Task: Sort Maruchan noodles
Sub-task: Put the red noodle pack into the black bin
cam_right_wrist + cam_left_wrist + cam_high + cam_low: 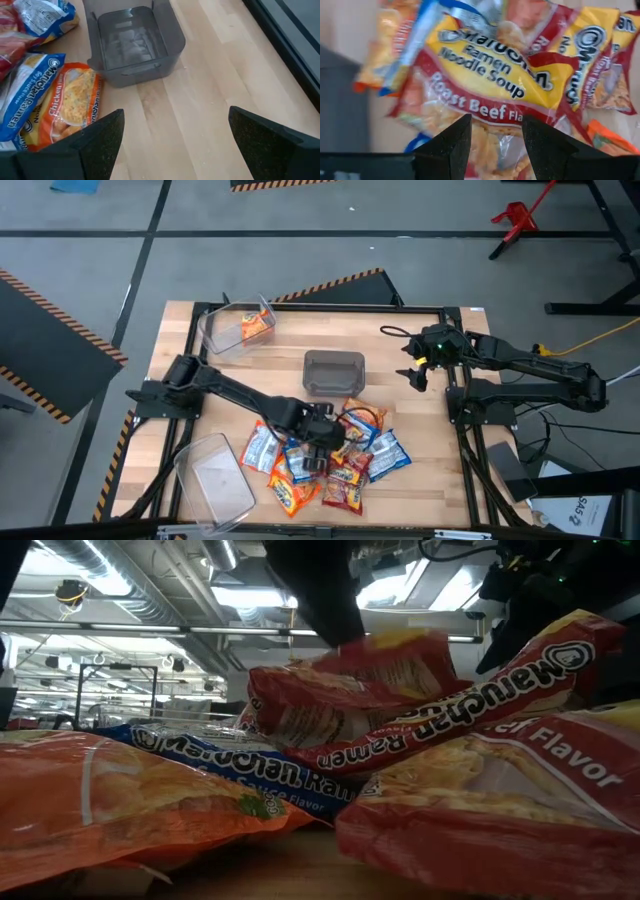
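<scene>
The left gripper (322, 442) is above the noodle pile (330, 455) at the table's (420, 470) near middle, its fingers (447, 145) parted above a red roast beef packet (490, 87). One orange packet (256, 325) sits in the clear bin (232, 330) at far left. The right gripper (418, 370) hangs over bare wood at right, fingers (100, 132) wide open, near the grey bin (334, 372).

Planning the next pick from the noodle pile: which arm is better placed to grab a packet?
Left. Its end effector is open right over the noodle pile, a red Roast Beef packet below its fingers. The right end effector hovers open away from it.
</scene>
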### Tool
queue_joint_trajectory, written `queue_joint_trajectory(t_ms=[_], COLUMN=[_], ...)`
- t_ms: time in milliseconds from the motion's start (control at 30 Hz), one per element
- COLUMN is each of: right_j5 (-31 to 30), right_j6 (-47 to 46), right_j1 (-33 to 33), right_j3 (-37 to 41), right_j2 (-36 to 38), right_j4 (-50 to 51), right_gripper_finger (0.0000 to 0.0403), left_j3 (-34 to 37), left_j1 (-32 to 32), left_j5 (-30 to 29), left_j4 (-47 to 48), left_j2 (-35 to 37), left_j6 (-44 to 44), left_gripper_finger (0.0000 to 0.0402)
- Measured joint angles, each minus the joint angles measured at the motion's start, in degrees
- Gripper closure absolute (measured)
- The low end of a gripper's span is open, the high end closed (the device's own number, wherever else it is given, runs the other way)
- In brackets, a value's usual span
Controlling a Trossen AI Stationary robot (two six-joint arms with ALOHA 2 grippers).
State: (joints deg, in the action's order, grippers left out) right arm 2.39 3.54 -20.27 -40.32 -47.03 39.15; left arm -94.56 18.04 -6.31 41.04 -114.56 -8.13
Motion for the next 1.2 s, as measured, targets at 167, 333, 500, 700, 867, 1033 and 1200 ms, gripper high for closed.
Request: queue_joint_trajectory(t_ms=[167, 333, 500, 700, 867, 1033, 1200], right_j5=[0.09, 0.09, 0.09, 0.04, -0.04, -0.43, -0.44], right_j6=[0.98, 0.97, 0.95, 0.93, 0.8, -0.06, -0.25], right_j1=[0.02, 0.02, 0.0, 0.01, 0.02, 0.0, 0.0], right_j3=[0.02, 0.02, 0.02, 0.02, 0.02, 0.02, 0.02], right_j2=[0.0, 0.0, 0.0, 0.0, 0.0, 0.0, 0.0], right_j4=[0.01, -0.01, -0.01, -0.03, -0.05, -0.06, -0.08], right_gripper_finger=[0.0059, 0.0059, 0.0059, 0.0059, 0.0059, 0.0059, 0.0059], left_j3=[0.0, 0.0, -0.02, -0.01, -0.01, 0.0, -0.36], left_j1=[0.28, 0.56, 1.65, 1.64, 1.59, 1.48, 1.4], left_j5=[1.79, 0.76, -3.62, -7.55, -7.75, -9.27, -9.76], left_j4=[0.51, 0.79, 2.66, 4.69, 5.9, 6.11, 6.56], left_j2=[-0.89, -0.81, -1.12, -1.22, -1.22, -1.22, -1.0], left_j6=[-0.14, -0.61, -0.54, -0.67, -1.39, -2.84, -3.52], left_gripper_finger=[0.0233, 0.0233, 0.0233, 0.0273, 0.0352, 0.0396, 0.0401])
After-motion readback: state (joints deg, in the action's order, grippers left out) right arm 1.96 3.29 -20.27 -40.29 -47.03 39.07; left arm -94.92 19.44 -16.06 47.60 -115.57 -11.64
